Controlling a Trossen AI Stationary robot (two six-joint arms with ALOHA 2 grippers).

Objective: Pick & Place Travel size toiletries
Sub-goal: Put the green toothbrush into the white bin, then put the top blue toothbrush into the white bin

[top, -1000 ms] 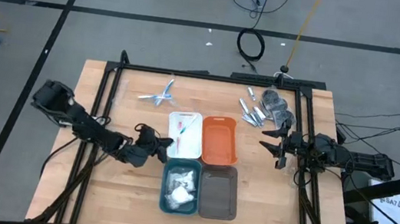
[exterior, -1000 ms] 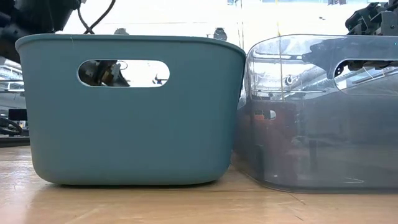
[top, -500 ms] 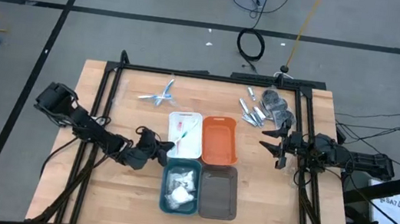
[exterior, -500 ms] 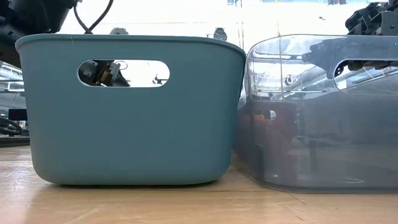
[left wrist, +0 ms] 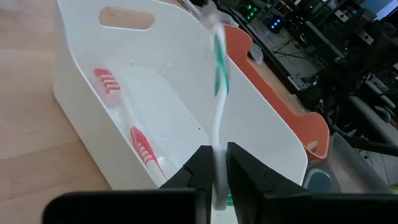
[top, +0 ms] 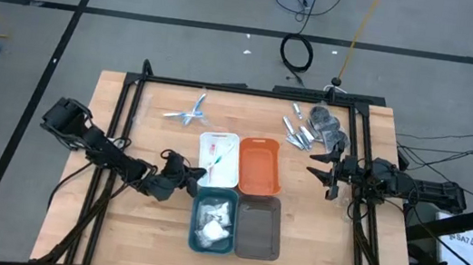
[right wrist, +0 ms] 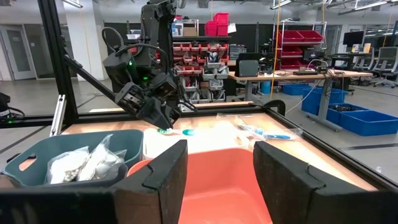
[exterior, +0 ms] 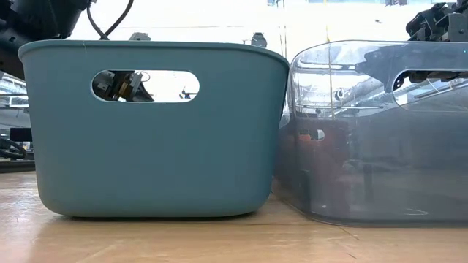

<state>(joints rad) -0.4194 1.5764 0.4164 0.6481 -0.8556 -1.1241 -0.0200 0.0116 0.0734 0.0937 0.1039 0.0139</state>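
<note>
The wooden table [top: 133, 220] carries four trays in a block, and I take the white tray [top: 219, 160] as my landmark: the orange tray [top: 260, 165] touches its right side, the teal tray [top: 213, 220] sits just in front of it, and the grey tray [top: 259, 228] lies diagonal to it. My left gripper [top: 191, 174] hangs at the white tray's front-left corner, fingers pinched on a clear-wrapped green-and-white toothbrush [left wrist: 219, 93]. Its long axis runs up and away from my fingers [left wrist: 245, 177], slanting over the white tray's open top toward the orange tray; the far end is blurred and I cannot make out its tip. A red-and-white toothbrush lies inside the white tray, along its floor. My right gripper [top: 322, 174] waits right of the orange tray, fingers spread, pointing at it. White sachets [top: 216, 219] fill the teal tray. Silver pieces [top: 298, 131] and dark grey pieces [top: 326, 128] lie beyond the orange tray, too small to tell apart.
</note>
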